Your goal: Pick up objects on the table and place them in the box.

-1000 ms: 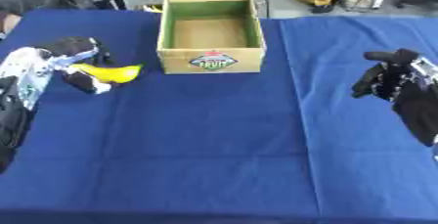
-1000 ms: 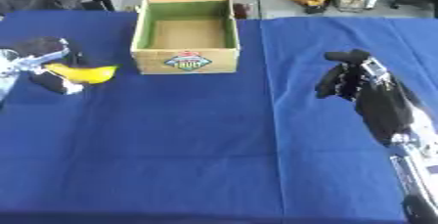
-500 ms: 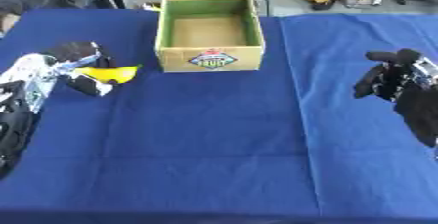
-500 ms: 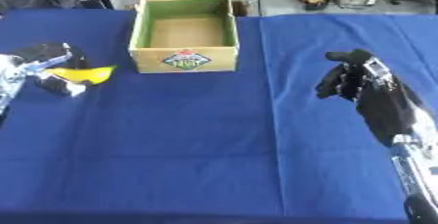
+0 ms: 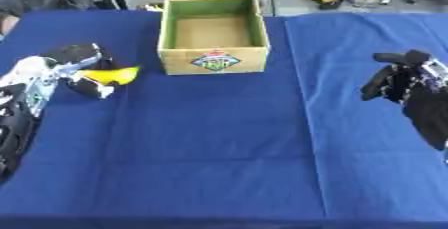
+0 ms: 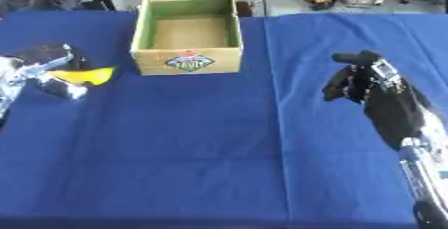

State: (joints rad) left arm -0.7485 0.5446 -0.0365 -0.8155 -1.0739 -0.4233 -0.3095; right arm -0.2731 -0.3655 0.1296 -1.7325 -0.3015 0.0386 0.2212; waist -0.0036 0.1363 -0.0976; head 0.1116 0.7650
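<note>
**Holding the yellow object at the left edge, box waiting empty**

Gripping a small yellow object (image 5: 109,75), the left hand (image 5: 74,68) sits low over the blue tablecloth (image 5: 219,148) at the table's left side, fingers curled round its near end while the far tip pokes out toward the box (image 5: 213,30). Curved and banana-like, it looks light and smooth, probably a toy; a hold near the middle would likely stop it swinging or slipping. Nothing shows inside the cardboard box, which stands well apart, up and to the right of the object. Over on the right side, the right hand (image 6: 359,80) hovers with fingers curled, holding nothing.
</note>
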